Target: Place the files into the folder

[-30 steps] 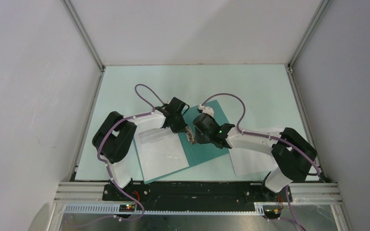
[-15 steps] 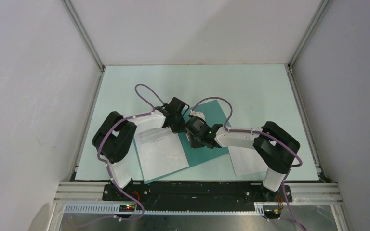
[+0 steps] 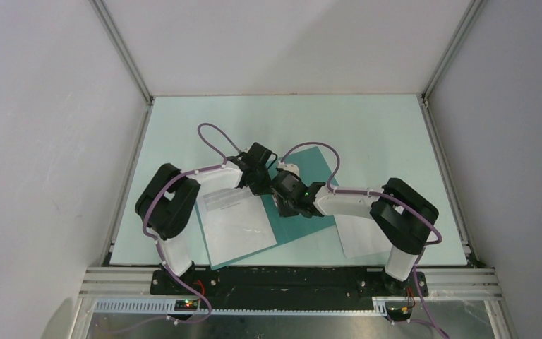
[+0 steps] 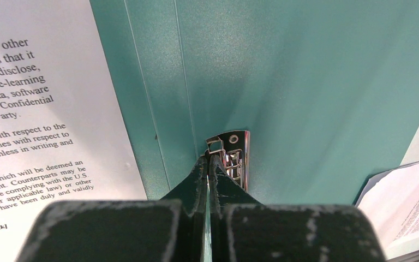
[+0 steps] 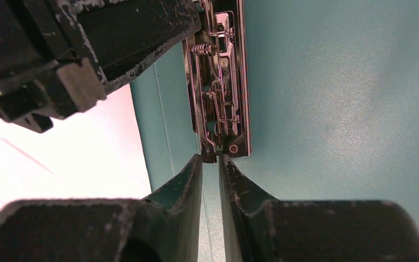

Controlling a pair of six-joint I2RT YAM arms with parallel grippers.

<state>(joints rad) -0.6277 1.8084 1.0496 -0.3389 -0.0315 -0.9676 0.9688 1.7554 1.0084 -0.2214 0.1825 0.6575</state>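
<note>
Here, left tool [image 4: 209,159] clenched, right tool [image 5: 211,159] slightly parted, both at metal clip [image 5: 220,82].

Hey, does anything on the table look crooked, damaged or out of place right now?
Nothing looks damaged or spilled. The open folder lies skewed to the edges of the table, with one sheet on its left flap. The other sheet sits outside it on the table, partly under the right arm.
</note>
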